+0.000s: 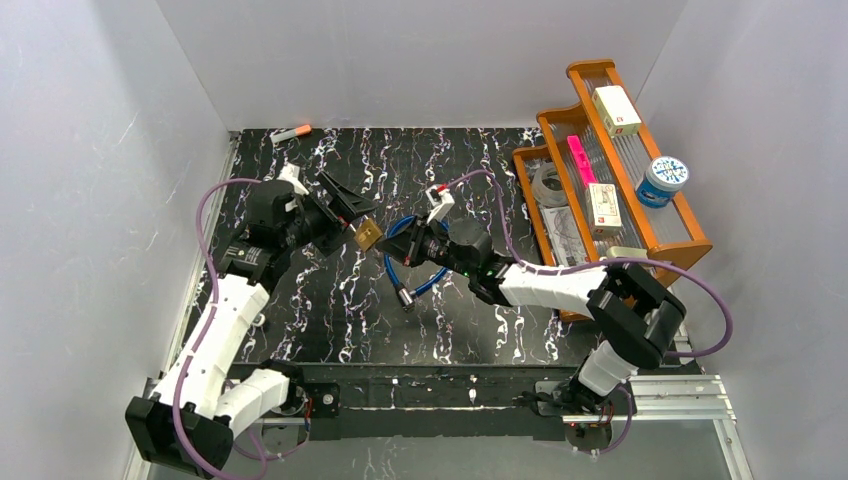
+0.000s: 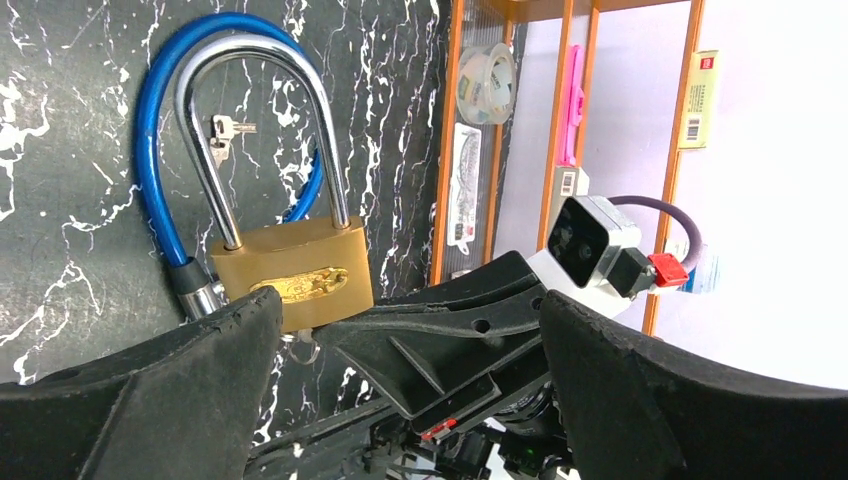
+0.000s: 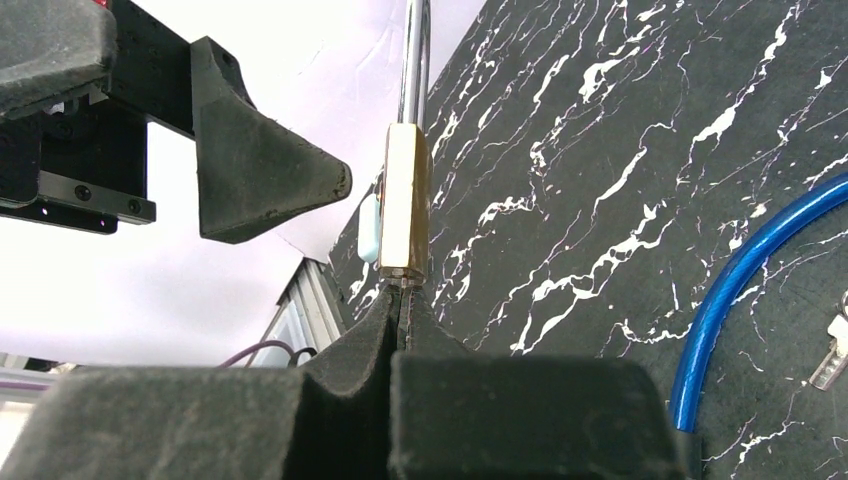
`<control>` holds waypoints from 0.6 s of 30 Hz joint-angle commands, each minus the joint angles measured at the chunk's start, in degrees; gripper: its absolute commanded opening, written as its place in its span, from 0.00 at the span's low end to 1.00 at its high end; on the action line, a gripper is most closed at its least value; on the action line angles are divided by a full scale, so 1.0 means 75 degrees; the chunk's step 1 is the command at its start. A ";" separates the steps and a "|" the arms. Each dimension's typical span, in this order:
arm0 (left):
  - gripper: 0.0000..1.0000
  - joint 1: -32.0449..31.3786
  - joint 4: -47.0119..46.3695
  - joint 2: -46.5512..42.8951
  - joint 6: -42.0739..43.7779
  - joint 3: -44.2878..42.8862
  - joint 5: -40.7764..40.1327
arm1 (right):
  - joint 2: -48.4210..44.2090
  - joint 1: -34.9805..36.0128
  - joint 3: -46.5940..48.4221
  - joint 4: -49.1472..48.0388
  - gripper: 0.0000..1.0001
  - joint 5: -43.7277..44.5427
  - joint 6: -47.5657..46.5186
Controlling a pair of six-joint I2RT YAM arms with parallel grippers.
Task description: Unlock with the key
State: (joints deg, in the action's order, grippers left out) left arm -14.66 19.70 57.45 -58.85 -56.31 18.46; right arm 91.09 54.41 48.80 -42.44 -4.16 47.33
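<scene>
Turning the key [image 2: 303, 345] is the step in hand, and it hinges on one line: the padlock [image 1: 367, 235] sits straight off the tips of your right gripper [image 3: 403, 300]. Its long axis runs from the keyhole face through the brass body and on up the shackle [image 2: 262, 60], in line with those fingers. The right gripper is pinched tight at the keyhole face. Only a sliver of key shows there, so I judge rather than see that the key is what it holds. The lock looks lifted off the table [image 1: 330, 320], hanging between your two arms.

Your left gripper [image 1: 355, 215] stands wide open and grasps nothing. One of its fingers is just beside the brass body and the other is well apart from it. From the right wrist view a clear gap shows between that nearer finger and the lock's edge.

A roll of the right wrist about that axis would probably spin the whole lock unless the left fingers first close across the flat faces.

Watch the blue cable lock [image 2: 158, 150], which lies on the table under and behind the shackle with spare keys [image 2: 224, 128] inside its loop. It does not touch the shackle. The wooden rack [image 1: 560, 120] stands well off to the right.
</scene>
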 commanded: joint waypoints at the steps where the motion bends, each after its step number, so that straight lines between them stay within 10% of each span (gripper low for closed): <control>1: 0.98 0.0010 0.0103 -0.0435 0.0299 -0.0089 -0.0384 | -0.0616 0.0016 0.0001 -0.1445 0.01 0.0273 0.0208; 18: 0.98 0.0009 -0.2254 -0.1137 -0.0051 0.0593 0.0450 | -0.1952 0.0022 0.0049 -0.1643 0.01 0.1235 0.0832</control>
State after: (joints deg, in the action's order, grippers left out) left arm -14.63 14.55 48.34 -55.42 -53.25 14.85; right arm 82.08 54.41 47.75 -44.84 1.87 51.48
